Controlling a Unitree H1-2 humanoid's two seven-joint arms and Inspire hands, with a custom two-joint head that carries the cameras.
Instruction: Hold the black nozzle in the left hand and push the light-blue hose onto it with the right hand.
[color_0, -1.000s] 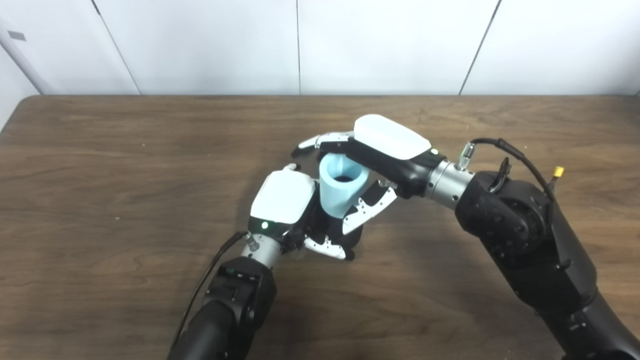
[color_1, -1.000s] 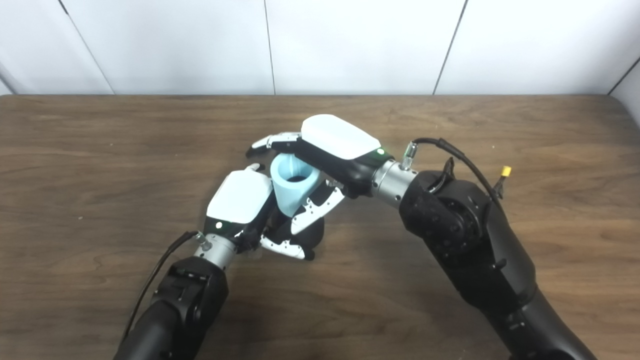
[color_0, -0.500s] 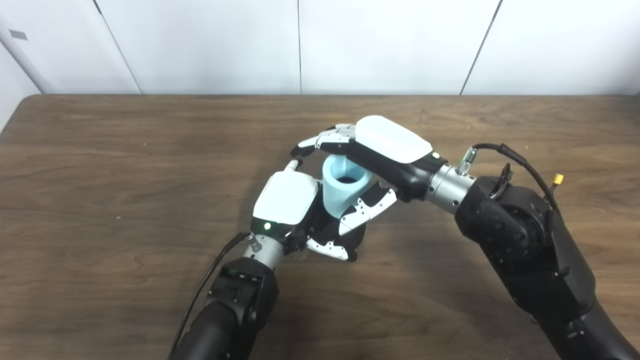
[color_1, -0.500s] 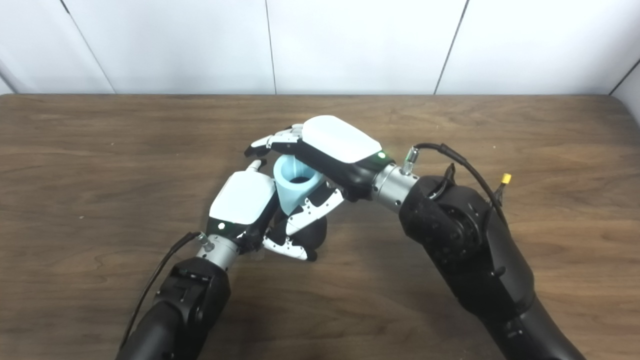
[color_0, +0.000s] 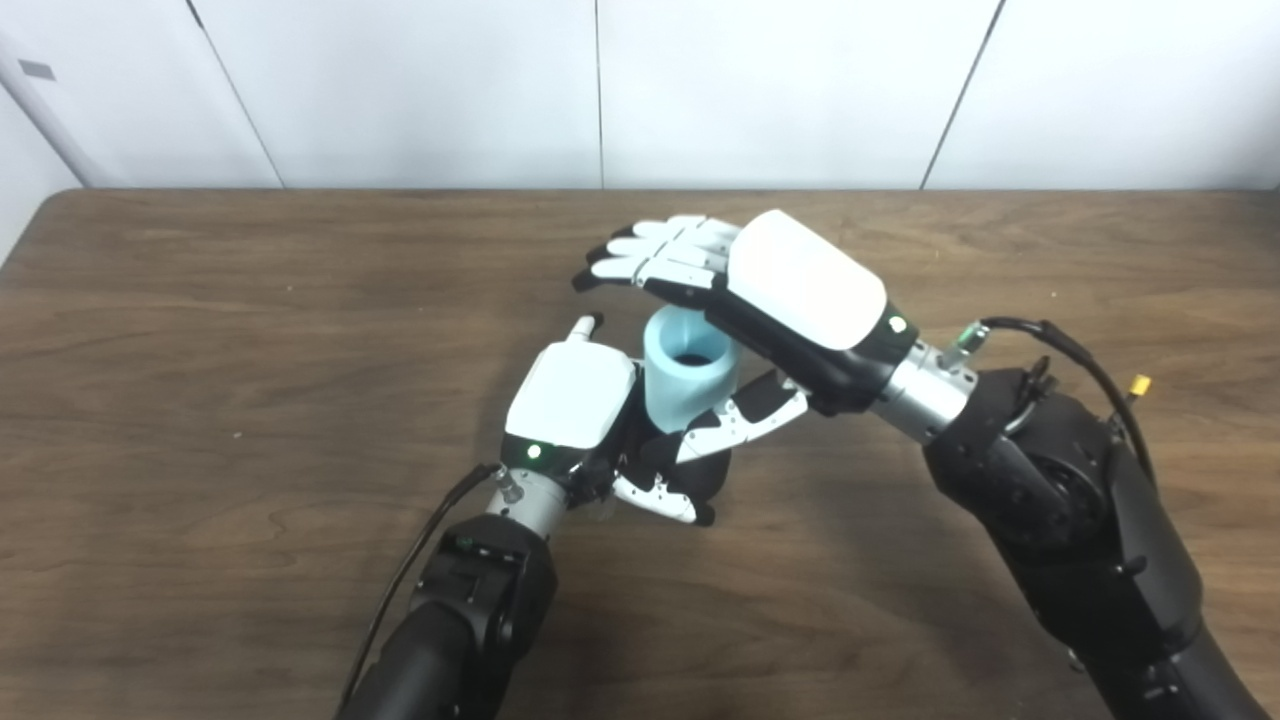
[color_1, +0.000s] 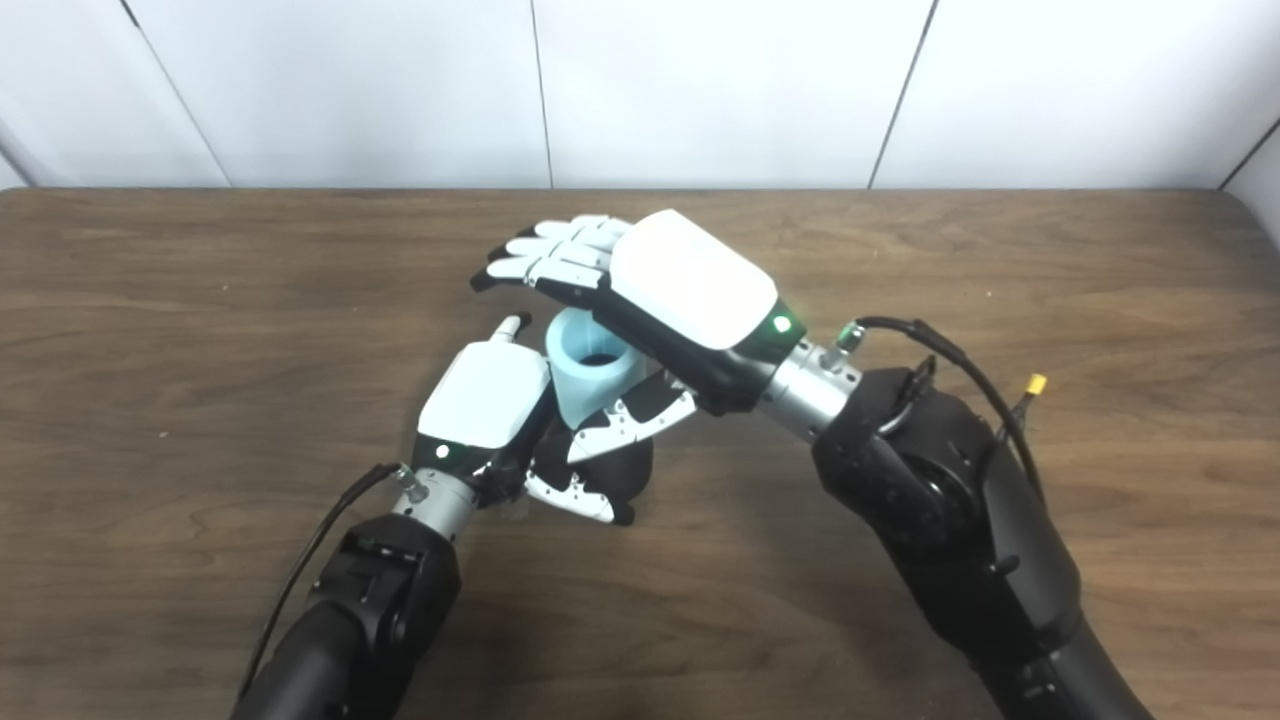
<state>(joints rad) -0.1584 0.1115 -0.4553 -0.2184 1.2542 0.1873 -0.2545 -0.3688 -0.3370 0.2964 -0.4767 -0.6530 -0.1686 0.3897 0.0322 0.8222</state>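
Hose (color_0: 688, 375) is standing upright on nozzle (color_0: 690, 478), which our left hand (color_0: 585, 420) is clasping; our right hand (color_0: 745, 290) is spread open around hose's side.

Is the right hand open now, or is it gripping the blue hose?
Open. The right hand has its fingers stretched flat behind the hose, with only its thumb in front of the hose; whether that touches, I cannot tell.

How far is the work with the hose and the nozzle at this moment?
Done: the light-blue hose stands upright, its lower end inside the left hand. In hand: the right hand is open, fingers spread behind the hose. The black nozzle is mostly hidden, so its seating remains unconfirmed.
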